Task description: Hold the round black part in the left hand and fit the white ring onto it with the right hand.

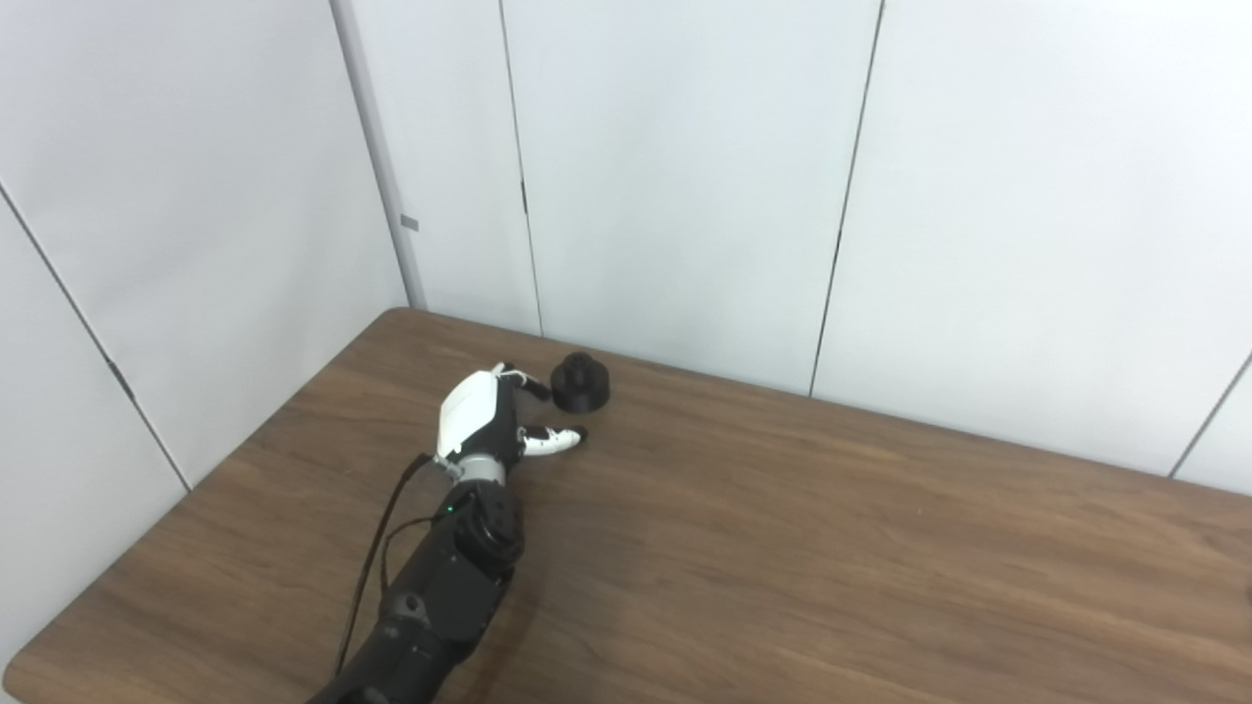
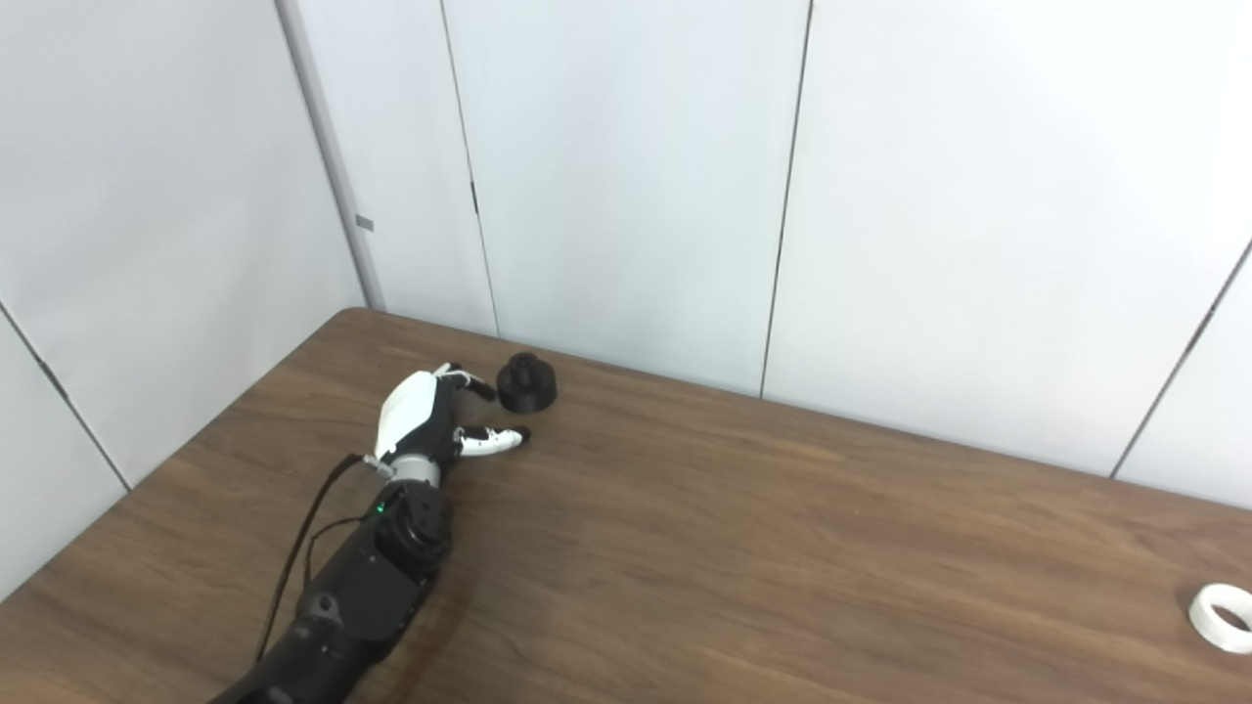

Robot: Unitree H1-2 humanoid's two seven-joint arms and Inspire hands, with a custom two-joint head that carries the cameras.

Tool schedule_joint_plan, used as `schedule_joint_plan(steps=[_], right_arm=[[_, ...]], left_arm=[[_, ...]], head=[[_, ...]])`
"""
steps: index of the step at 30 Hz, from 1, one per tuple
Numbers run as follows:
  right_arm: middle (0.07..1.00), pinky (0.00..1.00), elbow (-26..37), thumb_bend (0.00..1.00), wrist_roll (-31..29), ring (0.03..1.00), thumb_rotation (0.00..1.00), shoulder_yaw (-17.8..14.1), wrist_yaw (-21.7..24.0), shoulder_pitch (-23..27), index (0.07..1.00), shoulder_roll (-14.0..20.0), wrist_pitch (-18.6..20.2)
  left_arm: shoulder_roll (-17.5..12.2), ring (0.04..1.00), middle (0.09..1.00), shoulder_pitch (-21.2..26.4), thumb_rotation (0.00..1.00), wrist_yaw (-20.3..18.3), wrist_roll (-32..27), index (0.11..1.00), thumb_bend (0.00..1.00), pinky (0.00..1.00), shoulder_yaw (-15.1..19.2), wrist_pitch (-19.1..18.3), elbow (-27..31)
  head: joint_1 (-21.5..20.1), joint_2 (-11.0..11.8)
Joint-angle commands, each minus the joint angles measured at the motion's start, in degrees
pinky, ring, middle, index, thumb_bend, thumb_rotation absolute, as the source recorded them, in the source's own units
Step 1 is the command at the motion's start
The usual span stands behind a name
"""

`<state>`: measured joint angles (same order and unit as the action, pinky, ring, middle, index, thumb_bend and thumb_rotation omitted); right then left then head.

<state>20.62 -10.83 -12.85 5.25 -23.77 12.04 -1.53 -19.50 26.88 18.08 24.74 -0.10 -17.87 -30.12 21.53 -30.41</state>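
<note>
The round black part (image 1: 580,382) stands on the brown table near its far edge, a stepped disc with a raised knob on top. My left hand (image 1: 486,415) lies just to its left, open, with its fingers (image 1: 533,387) reaching toward the part and its thumb (image 1: 554,441) stretched out below it; nothing is held. The white ring (image 2: 1221,616) lies flat near the table's right edge, seen only in the right eye view. My right hand is out of both views.
The brown wooden table (image 1: 782,548) spans the scene, its far edge running along white wall panels (image 1: 685,176). A black cable (image 1: 372,557) trails along my left forearm.
</note>
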Motion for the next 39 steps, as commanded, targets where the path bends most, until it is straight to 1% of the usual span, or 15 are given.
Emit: schedule_joint_plan(steps=[1, 5, 9, 12, 15, 20, 27, 32, 39], right_arm=[[0.956, 0.95, 1.11, 0.83, -0.27, 0.962, 0.86, -0.22, 0.13, -0.13, 0.951, 0.29, -0.64], [0.954, 0.94, 1.40, 0.84, -0.01, 0.961, 0.86, -0.10, -0.04, -0.02, 0.949, 0.15, -0.36], [0.951, 0.94, 1.13, 0.83, -0.30, 0.962, 0.85, 0.02, 0.14, 0.14, 0.946, 0.11, -0.68], [0.946, 0.93, 1.30, 0.83, -0.27, 0.956, 0.85, 0.14, 0.06, 0.21, 0.940, -0.01, -0.52], [0.946, 0.93, 1.43, 0.83, 0.29, 0.958, 0.86, 0.22, -0.07, 0.18, 0.936, -0.16, -0.58], [0.952, 0.93, 1.53, 0.85, 0.79, 0.957, 0.86, 0.20, 0.00, -0.46, 0.939, -0.32, -1.01], [0.950, 0.92, 2.81, 0.83, 1.08, 0.952, 0.87, 0.21, 0.19, -2.27, 0.938, -0.44, -1.46], [0.942, 0.92, 3.84, 0.82, 0.79, 0.944, 0.87, 0.28, 0.41, -3.91, 0.930, -0.51, -1.85], [0.941, 0.93, 4.71, 0.82, 0.22, 0.951, 0.88, 0.43, 0.76, -5.48, 0.924, -0.64, -2.19]], left_arm=[[0.31, 0.941, 0.961, 0.40, 0.11, -1.65, -0.66, 0.781, 0.99, 0.92, -0.46, -1.27, 0.29], [0.10, 0.919, 0.942, 0.31, 0.11, -1.38, -0.52, 0.793, 1.00, 0.89, -0.41, -0.93, 0.28], [0.11, 0.934, 0.957, -0.07, 0.12, -1.66, -0.84, 0.816, 0.99, 0.96, 0.00, -1.62, 1.28], [-0.33, 0.931, 0.955, -0.15, 0.14, -1.73, -0.86, 0.830, 1.00, 0.96, -0.05, -1.01, 0.88], [-0.64, 0.942, 0.957, -0.32, 0.15, -2.12, -0.74, 0.862, 1.00, 0.99, -0.12, -1.34, 1.43], [-0.79, 0.969, 0.995, 0.10, 0.19, -2.68, -0.76, 0.928, 1.00, 1.00, -0.30, -1.44, 1.05], [-0.80, 0.981, 1.000, 1.42, 0.22, -3.03, -0.04, 0.949, 1.00, 1.00, -0.98, -2.53, 0.17], [-0.41, 0.989, 1.000, 2.59, 0.19, -2.50, -0.07, 0.963, 1.00, 1.00, -0.96, -2.90, -0.70], [-0.10, 0.978, 1.000, 4.52, 0.16, -1.88, -0.39, 0.956, 1.00, 1.00, -1.27, -1.29, -3.99]], head=[[0.10, -0.20], [0.17, -0.02], [0.19, 0.10], [0.19, 0.10], [0.00, 0.29], [-0.60, 0.55], [-0.92, 0.45], [-1.16, 0.49], [-1.60, 0.32]])
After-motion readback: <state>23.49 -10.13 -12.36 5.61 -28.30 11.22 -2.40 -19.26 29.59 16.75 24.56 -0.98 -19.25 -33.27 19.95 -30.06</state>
